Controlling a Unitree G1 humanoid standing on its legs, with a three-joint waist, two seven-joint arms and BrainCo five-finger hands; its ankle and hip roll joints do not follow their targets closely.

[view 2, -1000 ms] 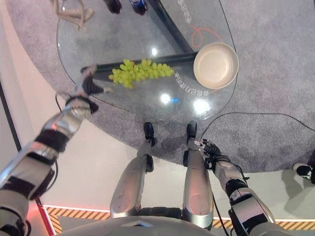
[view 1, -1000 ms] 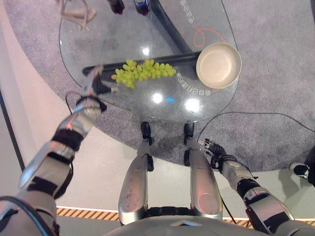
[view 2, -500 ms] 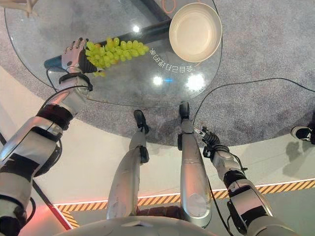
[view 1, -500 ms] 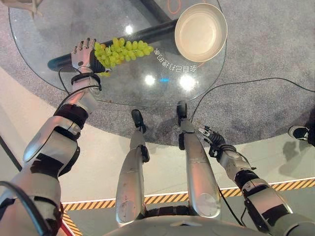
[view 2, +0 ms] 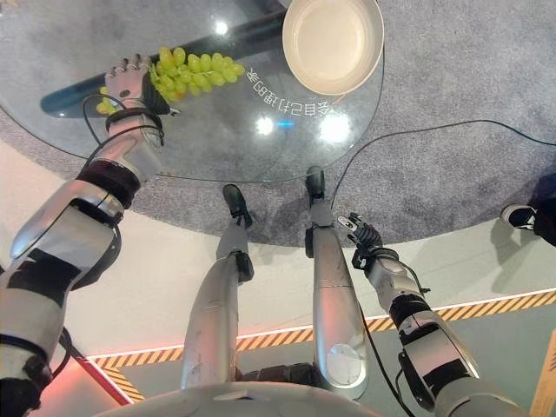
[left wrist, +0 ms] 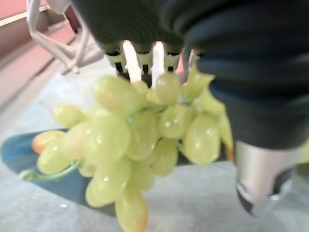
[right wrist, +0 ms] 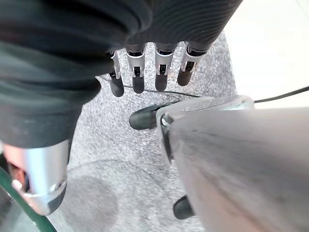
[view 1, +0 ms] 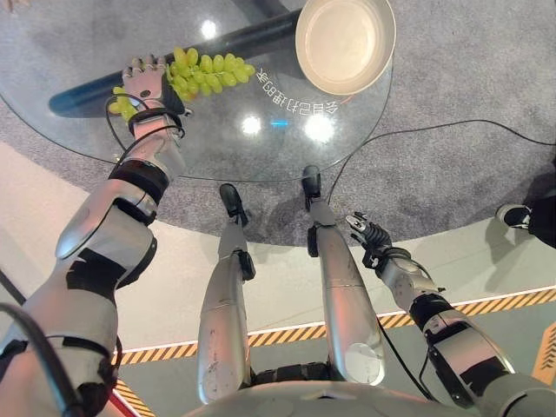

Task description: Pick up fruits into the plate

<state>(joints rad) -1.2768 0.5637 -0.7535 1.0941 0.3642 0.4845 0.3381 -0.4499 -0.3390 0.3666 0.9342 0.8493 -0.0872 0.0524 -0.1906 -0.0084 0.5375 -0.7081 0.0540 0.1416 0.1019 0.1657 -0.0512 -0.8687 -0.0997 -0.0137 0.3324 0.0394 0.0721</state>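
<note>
— Where is the fruit?

— The bunch of pale green grapes [view 1: 207, 69] lies on the round clear glass desk [view 1: 217, 148], stretched sideways. Its left end is under my left hand [view 1: 146, 84]; a few grapes show past the hand's outer side. In the left wrist view the grapes [left wrist: 140, 140] sit right against my palm.

— Have you closed on it?

— My left hand lies over that end of the bunch, but the fingers have not curled round it.

— The dish?

— The round cream-coloured plate [view 1: 346, 43] stands on the desk to the right of the grapes, near them but apart.

— Your other hand?

— My right hand [view 1: 368, 236] hangs low beside my leg, fingers relaxed, grasping nothing.
</note>
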